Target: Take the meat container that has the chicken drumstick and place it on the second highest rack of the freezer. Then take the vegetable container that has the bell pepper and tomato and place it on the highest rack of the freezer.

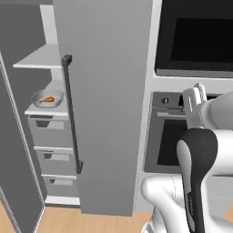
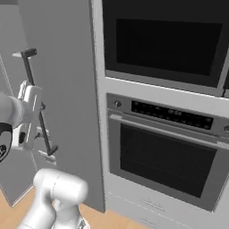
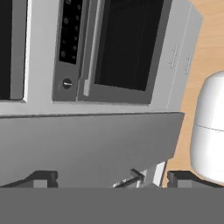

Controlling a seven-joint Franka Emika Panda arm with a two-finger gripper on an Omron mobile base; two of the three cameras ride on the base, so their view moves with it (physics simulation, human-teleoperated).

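The freezer [image 1: 50, 136] stands with its door [image 1: 104, 104] swung wide; the dark bar handle [image 1: 72, 113] runs down the closed door beside it. A shallow grey container [image 1: 47, 98] holding the orange-brown chicken drumstick [image 1: 48, 99] rests on the lower of the two open shelves. Above it, the highest rack [image 1: 41, 59] is bare where it shows. The bell pepper and tomato are out of view. My gripper [image 3: 113, 179] is open, its fingertips [image 3: 43, 178] far apart with nothing between them. It hovers right of the door, in front of the oven [image 1: 196, 102], well away from the shelves.
Grey drawers [image 1: 52, 132] fill the freezer below the shelves. A wall oven [image 2: 165, 156] with a dark window sits right of the freezer, and a second dark appliance [image 2: 165, 40] sits above it. The freezer door [image 2: 67, 89] stands on the far side of the shelves from my hand [image 2: 27, 114]. The floor is wood [image 1: 91, 223].
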